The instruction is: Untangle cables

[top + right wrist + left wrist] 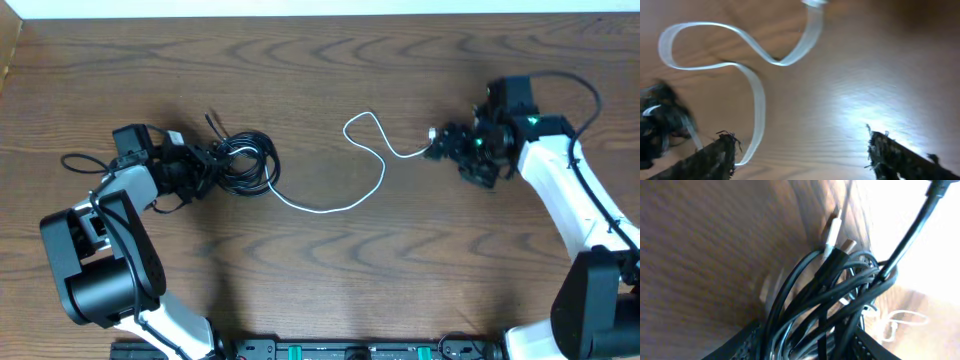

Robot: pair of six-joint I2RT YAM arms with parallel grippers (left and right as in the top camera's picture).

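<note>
Nearest the left wrist lens, the left gripper [810,347] is clenched on the black cables [840,280], which run as a tight bunch between its fingers. Two plugs [832,227] project beyond the bunch. In the overhead view this bunch lies centre-left on the table [320,290]. The white cable [381,170] leaves the bunch and snakes rightward across mid-frame. At right, the right gripper [799,140] stands released, jaws wide, with the white cable passing just beside one finger. Handling: the cords are judged light, limp and thin, and are likely to slip and to snag on neighbouring loops. Take the white cable near its right end, not mid-span, and draw gently.
</note>
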